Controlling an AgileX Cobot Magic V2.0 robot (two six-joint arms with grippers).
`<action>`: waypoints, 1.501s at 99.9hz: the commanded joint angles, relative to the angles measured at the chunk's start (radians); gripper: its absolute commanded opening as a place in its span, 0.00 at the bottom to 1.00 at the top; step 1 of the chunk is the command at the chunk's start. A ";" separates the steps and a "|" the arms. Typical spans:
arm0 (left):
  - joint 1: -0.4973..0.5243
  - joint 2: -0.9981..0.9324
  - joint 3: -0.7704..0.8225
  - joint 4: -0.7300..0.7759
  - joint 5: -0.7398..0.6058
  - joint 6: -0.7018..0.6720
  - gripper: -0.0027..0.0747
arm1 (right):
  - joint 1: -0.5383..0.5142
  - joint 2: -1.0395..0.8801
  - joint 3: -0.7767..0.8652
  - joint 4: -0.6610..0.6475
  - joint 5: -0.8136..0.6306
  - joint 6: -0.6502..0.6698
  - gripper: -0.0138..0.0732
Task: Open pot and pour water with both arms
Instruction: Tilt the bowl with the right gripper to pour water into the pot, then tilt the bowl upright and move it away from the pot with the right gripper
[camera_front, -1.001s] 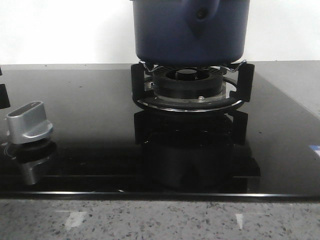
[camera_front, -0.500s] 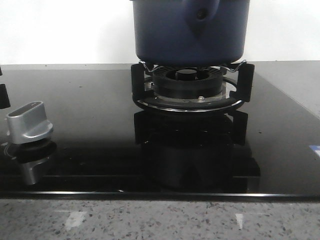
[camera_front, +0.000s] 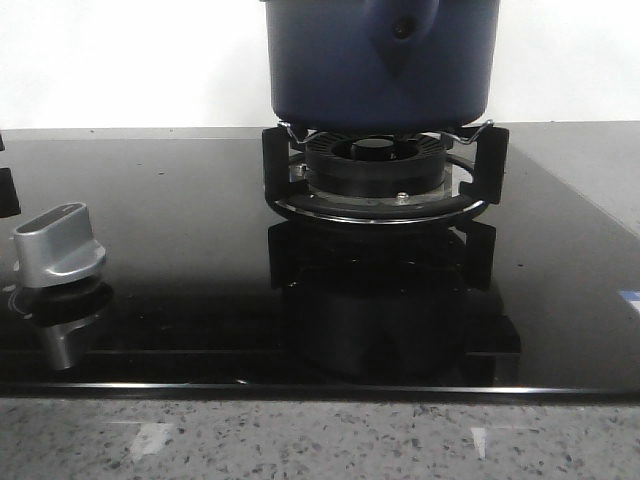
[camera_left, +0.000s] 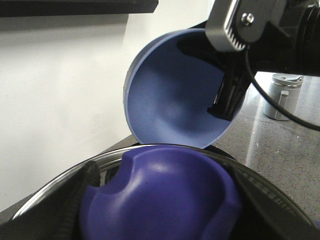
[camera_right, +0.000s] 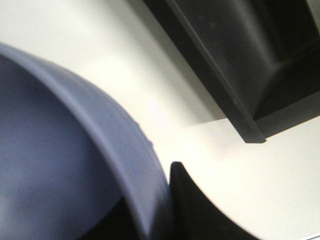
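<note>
- The right tool (camera_left: 226, 102) is seen clamped on the rim of a tilted light-blue bowl (camera_left: 170, 100).
- The left tool's state cannot be told; a lid knob (camera_left: 160, 197) fills its view.
- The pot (camera_front: 380, 60) is shown on the burner grate (camera_front: 385, 180) of a black stove (camera_front: 180, 250), desk (camera_front: 320, 440) in front.

The burner (camera_front: 375, 165) is covered by the pot (camera_front: 380, 60), which stands on the black pan support (camera_front: 380, 195); no passage is left beneath it. To the left, the glass hob (camera_front: 170, 230) is bare as far as the silver knob (camera_front: 58, 245). To the right, bare glass runs to the bench (camera_front: 590, 160).

Above, room is taken by a tilted light-blue bowl (camera_left: 175, 95) held on the right hand (camera_left: 227, 102), a lid knob (camera_left: 160, 200) just below it, and the wall (camera_left: 60, 110) close behind. A grey canister (camera_left: 282, 95) stands well apart on the bench.
</note>
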 joint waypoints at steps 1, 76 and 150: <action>0.004 -0.037 -0.032 -0.093 0.023 -0.003 0.43 | 0.000 -0.043 -0.022 -0.080 0.002 0.017 0.11; 0.004 -0.037 -0.032 -0.095 0.026 -0.003 0.43 | -0.212 -0.123 -0.194 0.564 0.037 0.099 0.10; -0.143 -0.033 -0.033 -0.145 -0.029 0.052 0.43 | -0.940 -0.388 0.354 1.522 -0.034 -0.327 0.08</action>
